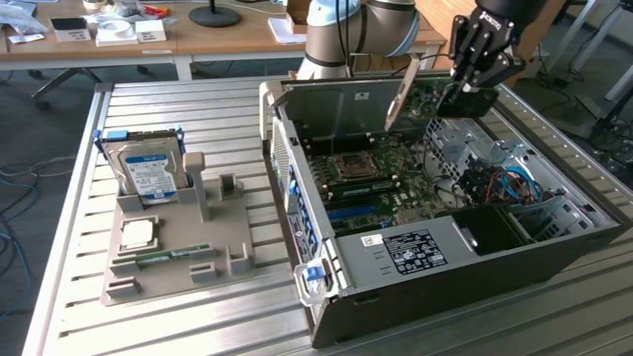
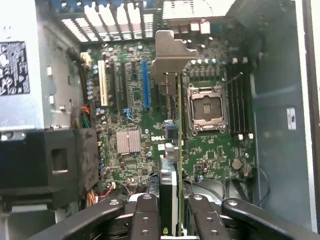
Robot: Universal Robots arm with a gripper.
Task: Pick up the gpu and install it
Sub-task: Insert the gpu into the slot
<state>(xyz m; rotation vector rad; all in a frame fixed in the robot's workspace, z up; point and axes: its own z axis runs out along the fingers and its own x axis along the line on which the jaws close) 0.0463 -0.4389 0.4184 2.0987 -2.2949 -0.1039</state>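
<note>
The gpu (image 1: 420,95) hangs in the air over the open computer case (image 1: 445,259), near its far wall. Its silvery bracket (image 1: 401,96) points toward the exterior view's left. My gripper (image 1: 465,87) is shut on the card's other end. In the wrist view the gpu (image 2: 179,150) shows edge-on as a thin green line between my fingers (image 2: 146,217), with its bracket (image 2: 172,55) at the far end. Below it lies the green motherboard (image 2: 215,155) with a blue slot (image 2: 146,85) and an empty CPU socket (image 2: 207,107).
On the slatted metal table (image 1: 198,111) at the exterior view's left is a beige tray (image 1: 178,274). It holds an upright hard drive (image 1: 148,170), a CPU chip (image 1: 138,233) and a green memory stick (image 1: 163,257). Cables (image 1: 499,185) and a grey power supply (image 1: 416,248) fill the case's near part.
</note>
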